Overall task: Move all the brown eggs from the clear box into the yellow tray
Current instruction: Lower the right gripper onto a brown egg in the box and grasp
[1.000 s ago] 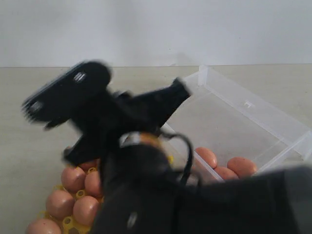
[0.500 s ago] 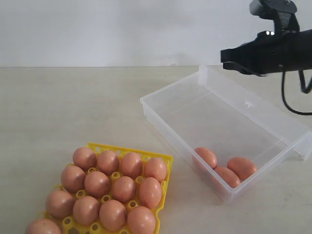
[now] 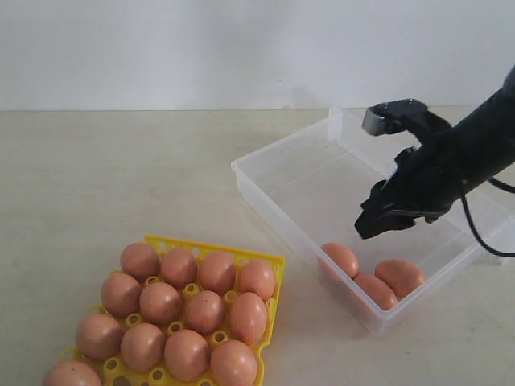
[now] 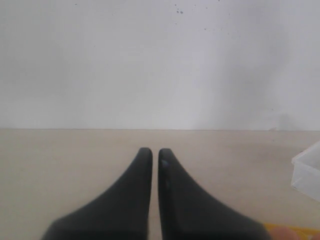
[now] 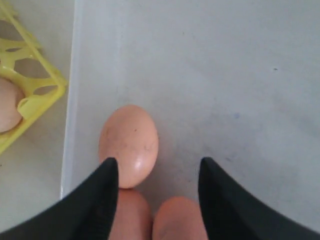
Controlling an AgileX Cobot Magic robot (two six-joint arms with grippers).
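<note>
While the right gripper [image 5: 157,165] is held empty with jaws spread, one brown egg [image 5: 129,145] is framed just ahead and two more directly beneath, inside the clear box [image 3: 265,189]. Descent and closure on one egg are judged next. The yellow tray [image 3: 278,261] lies well aside. The left gripper [image 4: 151,152] is pressed together.

- The right arm [image 3: 471,149] is matt black all over, bulky and rounded.
- A small black block [image 3: 378,121] sits on its wrist.
- A thin black cable [image 3: 470,225] curves off it.
- The right gripper [image 5: 157,165] has two smooth black fingers with rounded tips.
- The left gripper [image 4: 154,152] has two black fingers, broad at the base and tapering to blunt tips.
</note>
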